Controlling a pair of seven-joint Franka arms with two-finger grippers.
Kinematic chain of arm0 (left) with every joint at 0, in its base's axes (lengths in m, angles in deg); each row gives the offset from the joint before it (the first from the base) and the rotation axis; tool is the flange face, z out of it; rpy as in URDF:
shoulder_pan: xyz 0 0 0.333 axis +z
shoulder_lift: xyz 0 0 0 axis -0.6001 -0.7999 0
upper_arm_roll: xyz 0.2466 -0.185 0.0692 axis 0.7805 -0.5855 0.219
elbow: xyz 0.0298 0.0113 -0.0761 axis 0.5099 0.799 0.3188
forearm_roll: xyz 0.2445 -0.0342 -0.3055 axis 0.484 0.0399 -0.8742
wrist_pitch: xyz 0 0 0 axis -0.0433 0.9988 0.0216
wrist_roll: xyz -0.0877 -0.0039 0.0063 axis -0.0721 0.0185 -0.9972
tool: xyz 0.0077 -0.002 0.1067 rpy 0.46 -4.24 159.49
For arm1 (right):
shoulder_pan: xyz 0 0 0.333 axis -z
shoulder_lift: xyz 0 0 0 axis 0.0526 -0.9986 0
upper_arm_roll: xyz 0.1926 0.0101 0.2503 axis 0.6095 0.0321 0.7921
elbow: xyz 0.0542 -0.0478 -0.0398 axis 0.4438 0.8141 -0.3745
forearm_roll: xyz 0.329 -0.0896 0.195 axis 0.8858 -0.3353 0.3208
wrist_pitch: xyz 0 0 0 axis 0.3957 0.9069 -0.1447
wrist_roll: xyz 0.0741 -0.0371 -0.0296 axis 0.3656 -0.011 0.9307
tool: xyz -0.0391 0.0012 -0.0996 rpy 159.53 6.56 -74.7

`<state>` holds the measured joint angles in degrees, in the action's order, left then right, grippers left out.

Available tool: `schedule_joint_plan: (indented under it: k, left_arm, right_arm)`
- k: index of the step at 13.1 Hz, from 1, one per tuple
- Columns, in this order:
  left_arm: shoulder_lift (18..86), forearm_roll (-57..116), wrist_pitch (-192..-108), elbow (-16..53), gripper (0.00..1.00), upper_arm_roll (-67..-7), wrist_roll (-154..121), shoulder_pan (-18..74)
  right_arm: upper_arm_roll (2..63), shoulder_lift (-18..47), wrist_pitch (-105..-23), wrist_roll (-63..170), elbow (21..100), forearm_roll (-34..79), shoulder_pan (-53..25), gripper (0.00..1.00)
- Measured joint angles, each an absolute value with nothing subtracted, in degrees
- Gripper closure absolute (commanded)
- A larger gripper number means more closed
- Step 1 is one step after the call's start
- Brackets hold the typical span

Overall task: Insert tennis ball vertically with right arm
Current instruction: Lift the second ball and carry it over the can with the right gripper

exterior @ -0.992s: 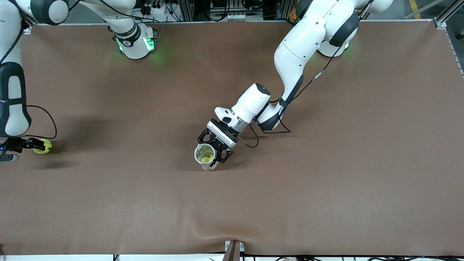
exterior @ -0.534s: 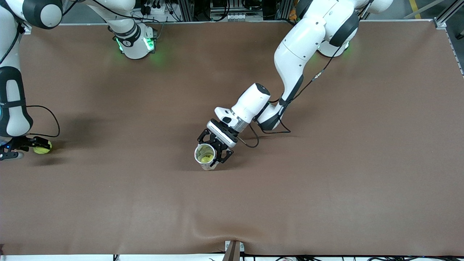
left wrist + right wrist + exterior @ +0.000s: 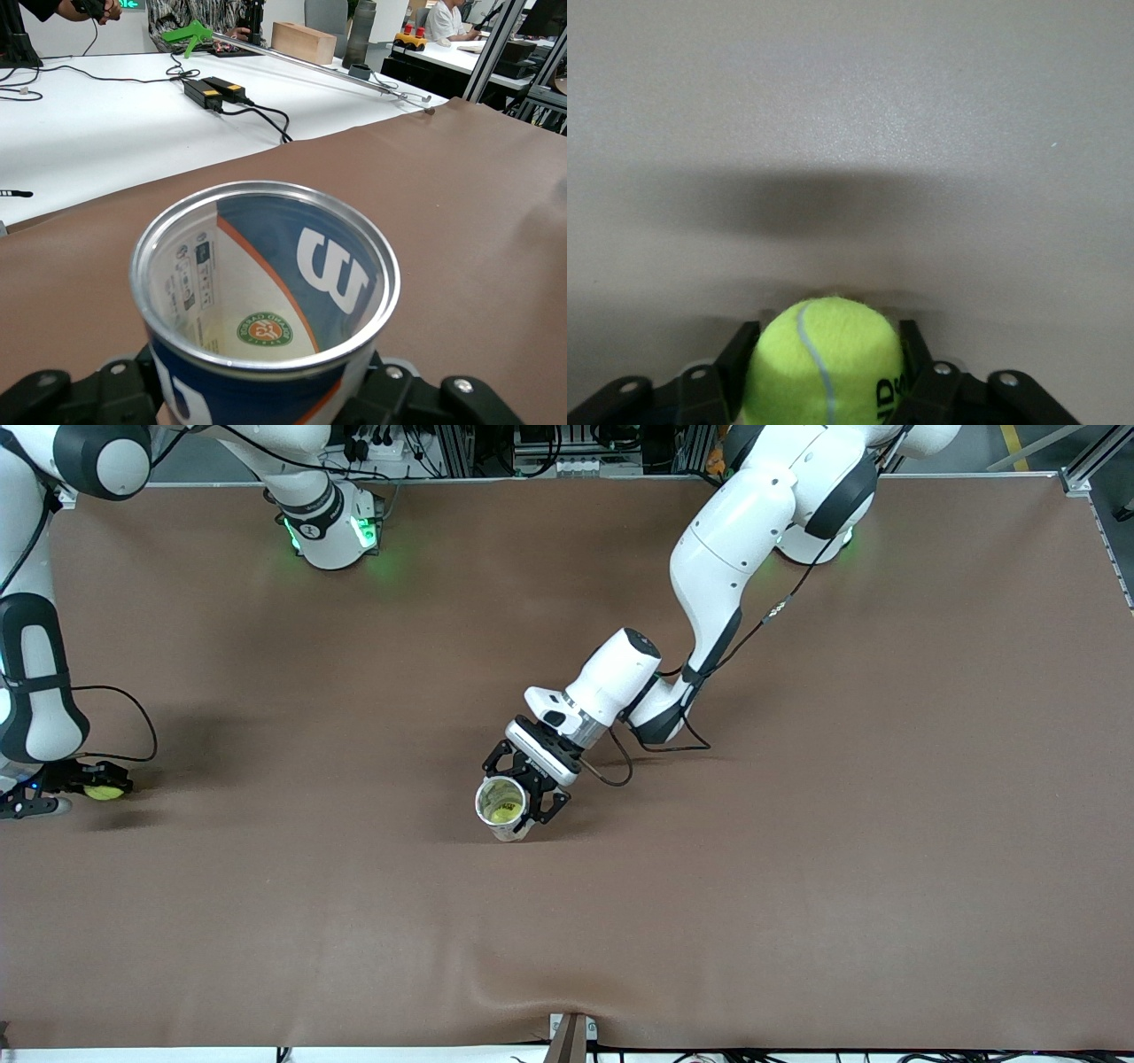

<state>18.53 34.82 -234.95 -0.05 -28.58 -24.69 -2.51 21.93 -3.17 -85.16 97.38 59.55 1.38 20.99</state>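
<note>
Tennis ball (image 3: 104, 792) and right end effector (image 3: 107, 788) meet low over the bench (image 3: 797, 824) at its nine o'clock edge, as the front view shows it, at the right arm's end. The black fingers (image 3: 921, 376) stand on either side of the yellow-green ball and press against its felt, pinching it. The right wrist view shows its white seam and part of a black printed word. The brown surface lies just beneath the ball, with a soft shadow spread across it; whether the ball rests on the bench or hangs just clear of it cannot be told. The right arm (image 3: 35, 691) runs down that edge of the front view from about eleven o'clock, a black cable looping beside its wrist.

Near the middle of the bench, well apart from the ball and at about three o'clock from it, an open can (image 3: 248, 390) stands upright with its mouth turned up. It has a silver rim and a blue, white and orange label bearing a large white letter. The left end effector (image 3: 512, 802) is closed on the can's wall, one black finger on each side, holding it from about one o'clock. The left arm (image 3: 726, 558) reaches down to it from its base at roughly one o'clock on the bench.
</note>
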Motion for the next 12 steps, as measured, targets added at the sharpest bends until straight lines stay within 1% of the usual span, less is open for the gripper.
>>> schedule_joint_plan:
  k: [1, 2, 3, 4, 8, 10, 12]
  left_arm:
    - [18.53, 34.72, -234.92, -0.05, 0.22, -28.58, -24.67, -2.51]
    - [18.53, 34.51, -234.92, -0.07, 0.22, -28.59, -24.67, -2.54]
    - [18.53, 34.3, -234.92, -0.08, 0.22, -28.59, -24.67, -2.61]
    - [18.53, 34.22, -234.92, -0.09, 0.21, -28.59, -24.67, -2.62]
    - [18.53, 34.19, -234.89, -0.09, 0.21, -28.59, -24.67, -2.63]
    - [18.53, 34.19, -234.84, -0.11, 0.21, -28.59, -24.67, -2.65]
    - [18.52, 34.19, -234.78, -0.15, 0.21, -28.6, -24.67, -2.69]
  right_arm:
    - [21.97, -3.17, -84.96, 97.47, 59.53, 1.42, 21.11, 0.47]
    - [21.99, -3.17, -84.78, 97.52, 59.51, 1.48, 21.25, 0.71]
    - [21.99, -3.16, -84.42, 97.61, 59.45, 1.51, 21.36, 0.92]
    - [21.99, -3.14, -83.62, 97.96, 59.32, 1.51, 21.42, 1.0]
    - [22.68, -2.14, -79.93, 103.9, 58.1, 1.54, 21.21, 1.0]
    - [23.11, 1.02, -77.76, 104.33, 57.33, 1.54, 19.75, 1.0]
    - [23.11, 5.98, -72.07, 104.41, 56.96, 1.52, 17.08, 1.0]
